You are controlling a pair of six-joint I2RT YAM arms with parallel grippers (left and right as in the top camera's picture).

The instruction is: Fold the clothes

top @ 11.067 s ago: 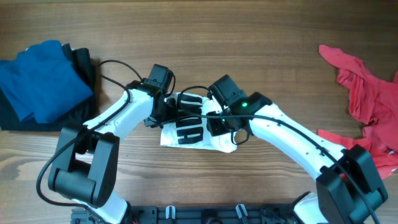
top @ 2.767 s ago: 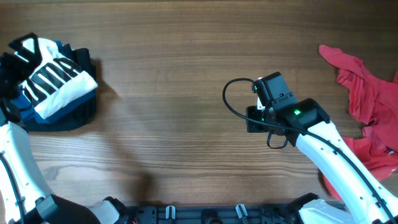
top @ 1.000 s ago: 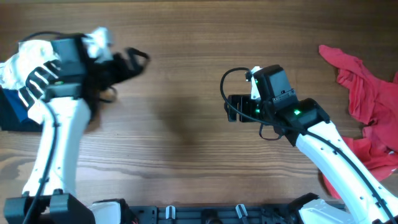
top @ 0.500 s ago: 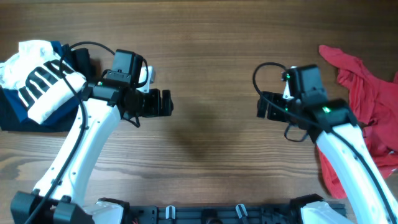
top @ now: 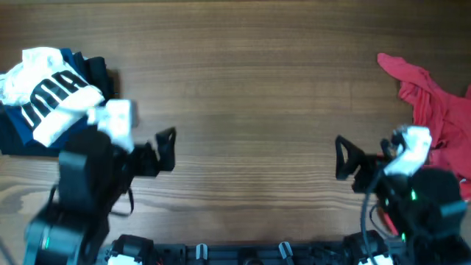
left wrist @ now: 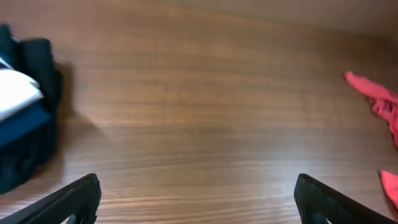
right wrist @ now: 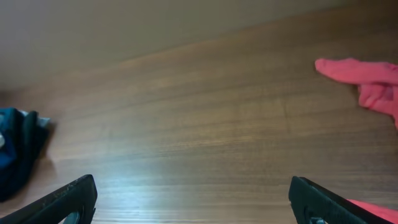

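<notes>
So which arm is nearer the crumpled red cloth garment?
Right. The right arm sits right beside the crumpled red cloth garment; the left arm is far across the wooden table.

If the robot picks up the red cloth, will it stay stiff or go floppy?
Probably floppy: the red cloth lies crumpled in soft folds, so it would likely droop from wherever it is pinched. It looks thin, so probably light. Pushed, it would likely bunch up rather than slide whole.

Soft cloth clothes [top: 51, 103] on smooth wooden table [top: 250, 88].
</notes>
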